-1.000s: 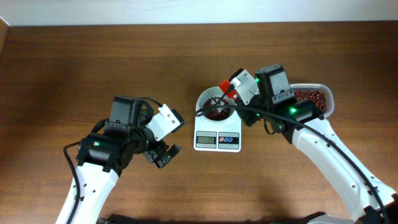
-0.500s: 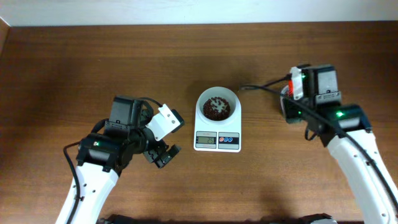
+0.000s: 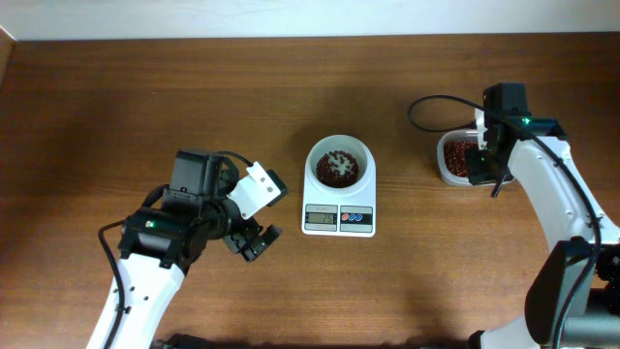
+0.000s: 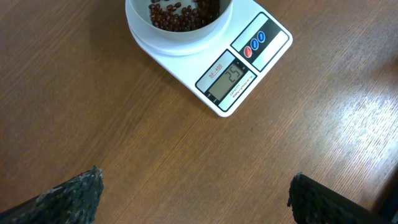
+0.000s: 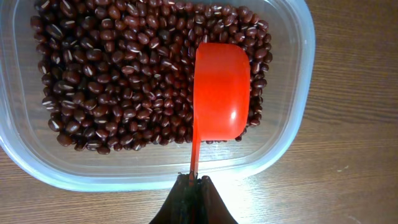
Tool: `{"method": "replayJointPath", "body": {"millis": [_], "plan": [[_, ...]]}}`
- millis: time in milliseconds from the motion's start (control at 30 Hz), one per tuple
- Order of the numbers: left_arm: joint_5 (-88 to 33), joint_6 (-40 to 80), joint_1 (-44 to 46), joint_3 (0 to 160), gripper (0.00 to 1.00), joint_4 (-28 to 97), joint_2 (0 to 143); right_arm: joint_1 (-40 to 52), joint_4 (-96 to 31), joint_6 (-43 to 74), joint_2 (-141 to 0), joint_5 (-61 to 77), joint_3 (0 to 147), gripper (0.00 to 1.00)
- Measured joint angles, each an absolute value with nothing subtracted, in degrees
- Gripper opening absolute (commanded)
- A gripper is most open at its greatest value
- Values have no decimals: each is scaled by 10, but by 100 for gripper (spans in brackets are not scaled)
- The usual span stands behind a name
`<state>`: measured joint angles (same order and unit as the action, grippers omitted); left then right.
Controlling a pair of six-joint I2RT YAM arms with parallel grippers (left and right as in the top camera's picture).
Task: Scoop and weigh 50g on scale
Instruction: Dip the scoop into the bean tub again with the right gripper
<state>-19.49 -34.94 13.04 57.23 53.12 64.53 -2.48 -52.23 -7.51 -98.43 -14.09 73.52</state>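
Dark red-brown beans (image 4: 180, 12) in white bowl (image 4: 144, 30)

Scale (image 4: 214, 59) bowl partly beyond top edge

Open table (image 3: 407, 223) separates scale (image 3: 339, 219) from tub (image 3: 439, 160); left pincer (image 3: 254, 242) sits perhaps near the scale.

a white digital scale (image 3: 338, 220) sits mid-table, its round bowl (image 3: 313, 167) holding a shallow layer of dark red-brown beans (image 3: 337, 169).
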Motion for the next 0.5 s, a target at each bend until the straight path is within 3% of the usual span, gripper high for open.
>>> {"method": "replayJointPath", "body": {"millis": [167,333,500], "plan": [[-195,-349,130,572,99,531,645,-53,-534,-74,-993,14,735,4],[-195,-349,130,572,99,531,645,-209,-543,-46,-995,237,735,4],[-195,-349,130,572,99,531,645,-304,-542,-44,-1019,369,711,4]]}}
